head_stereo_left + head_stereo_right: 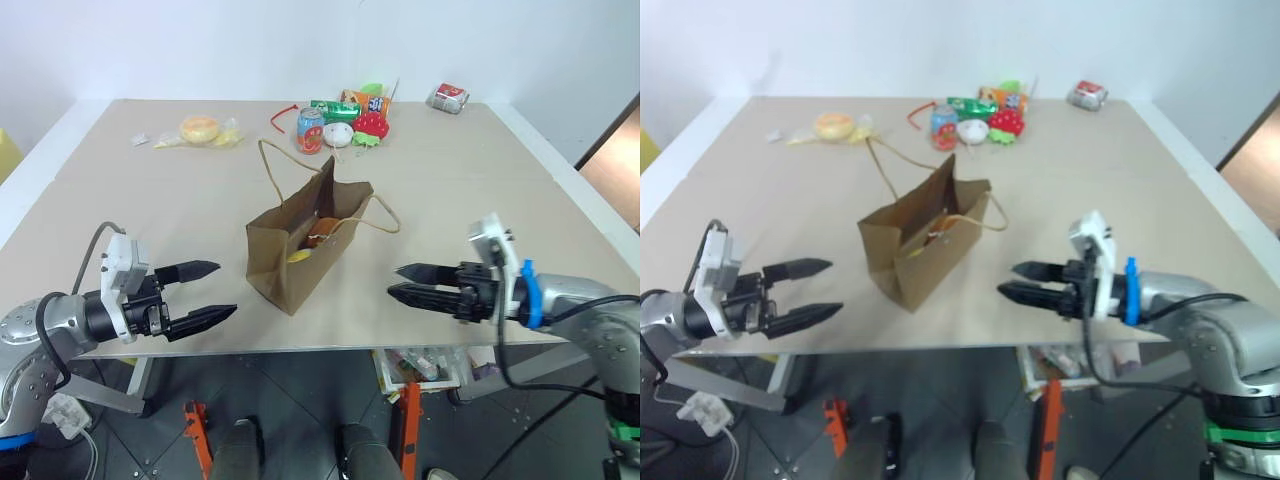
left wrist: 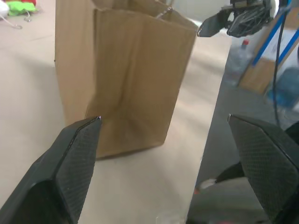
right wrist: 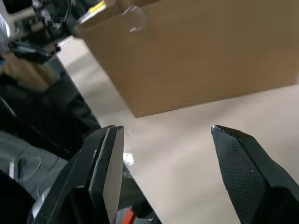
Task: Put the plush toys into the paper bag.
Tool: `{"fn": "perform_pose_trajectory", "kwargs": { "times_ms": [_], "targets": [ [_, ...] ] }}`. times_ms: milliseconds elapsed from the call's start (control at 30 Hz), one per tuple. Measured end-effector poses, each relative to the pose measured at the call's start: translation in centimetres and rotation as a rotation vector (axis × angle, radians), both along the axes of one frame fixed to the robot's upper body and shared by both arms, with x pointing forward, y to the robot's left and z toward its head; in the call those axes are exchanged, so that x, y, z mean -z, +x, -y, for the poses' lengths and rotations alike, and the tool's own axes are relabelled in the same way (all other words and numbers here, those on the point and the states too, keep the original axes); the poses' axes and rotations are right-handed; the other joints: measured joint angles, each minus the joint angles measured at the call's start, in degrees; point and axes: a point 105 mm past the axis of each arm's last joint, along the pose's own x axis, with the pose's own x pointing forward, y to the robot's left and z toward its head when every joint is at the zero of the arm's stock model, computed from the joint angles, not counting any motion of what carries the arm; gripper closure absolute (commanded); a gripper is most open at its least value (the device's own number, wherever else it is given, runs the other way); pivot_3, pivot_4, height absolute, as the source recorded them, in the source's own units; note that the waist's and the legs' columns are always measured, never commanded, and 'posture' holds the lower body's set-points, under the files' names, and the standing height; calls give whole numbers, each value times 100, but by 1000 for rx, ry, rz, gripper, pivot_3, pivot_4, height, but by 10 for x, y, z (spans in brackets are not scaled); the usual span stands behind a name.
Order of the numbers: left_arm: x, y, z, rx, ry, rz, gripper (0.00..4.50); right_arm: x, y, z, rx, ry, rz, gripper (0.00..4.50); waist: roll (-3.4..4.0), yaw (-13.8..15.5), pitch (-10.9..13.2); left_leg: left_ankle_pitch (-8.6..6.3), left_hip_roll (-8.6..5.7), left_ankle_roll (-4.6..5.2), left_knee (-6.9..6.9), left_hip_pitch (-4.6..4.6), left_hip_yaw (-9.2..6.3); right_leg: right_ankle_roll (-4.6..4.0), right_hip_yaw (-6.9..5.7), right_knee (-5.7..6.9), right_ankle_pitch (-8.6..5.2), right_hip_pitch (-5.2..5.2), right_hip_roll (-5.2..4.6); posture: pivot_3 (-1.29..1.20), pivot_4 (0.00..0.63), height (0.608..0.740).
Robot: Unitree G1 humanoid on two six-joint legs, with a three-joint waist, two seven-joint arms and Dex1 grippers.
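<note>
The brown paper bag stands open-mouthed in the middle of the table, one cord handle up and the other flopped to its right. Inside its mouth lie the plush toys, a brown one and a yellow one, both partly hidden by the bag's walls. My left gripper hovers open to the left of the bag near the table's front edge, pointing toward it, nothing between its fingers. My right gripper faces the bag from the right, open and holding nothing. The left wrist view looks at the bag's side.
At the table's far side lie a soda can, a white round plush, a red strawberry plush, a green can, a wrapped orange bun and a packet. The table's front edge runs just below both grippers.
</note>
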Motion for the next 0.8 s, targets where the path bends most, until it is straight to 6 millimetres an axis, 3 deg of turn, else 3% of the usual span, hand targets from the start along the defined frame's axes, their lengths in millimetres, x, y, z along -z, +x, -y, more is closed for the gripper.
{"fn": "perform_pose_trajectory", "kwargs": {
  "times_ms": [33, 67, 167, 200, 300, 367, 600, 800],
  "targets": [
    [0, -1, 0, -2, 5, 5, 0, 1, 0, -3, -4, -4, 7, 2828, -2, 0, -1, 0, 0, 0, 1, 0, -1, -1, -1, -4, 1, -26, 0, 0, 150, 740],
    [-1, -2, 2, -1, 5, 22, 0, 6, 0, -12, -23, -8, 16, 3567, -8, 0, -3, 0, 1, -1, 2, -1, -1, -2, -2, -5, 1, -29, -1, 0, 150, 740],
    [-4, -4, 7, -18, -8, 53, 0, 15, 2, -27, -51, 2, 3, 4380, -7, 8, -3, 0, 0, 0, 2, -6, 1, -5, -1, -4, 6, -30, 0, 0, 150, 740],
    [-4, -2, 7, -46, -30, 71, 0, 10, 8, -37, -61, 21, 41, 4380, -8, 8, -3, 1, 1, 1, -1, -9, -3, 2, -3, -3, 8, -32, 8, 0, 150, 740],
    [-6, 0, 7, -61, -46, 87, 0, 11, 12, -41, -62, 30, 43, 4380, -8, 9, -3, 3, 2, 5, -2, -17, -4, 6, -3, 0, 7, -23, 12, 0, 150, 740],
    [-12, 19, 5, -121, -123, 108, 0, 18, 25, -58, -69, -5, 52, 4380, -8, 10, -3, 9, 2, 14, 0, -19, -6, 15, -2, 4, 9, -25, 17, 0, 150, 740],
    [-5, 27, 14, -84, -122, 85, 0, 22, 23, -70, -111, -24, 53, 4380, -10, 18, -4, 12, 2, 18, 3, -25, -6, 22, 0, 4, 12, -21, 18, 0, 150, 740],
    [-1, 36, 43, 54, -107, 77, 0, 15, 25, -92, -139, 12, 94, 4380, -10, 16, -4, 12, 2, 19, 3, -24, -8, 22, 1, 7, 18, -24, 21, 0, 150, 740]
  ]
}}
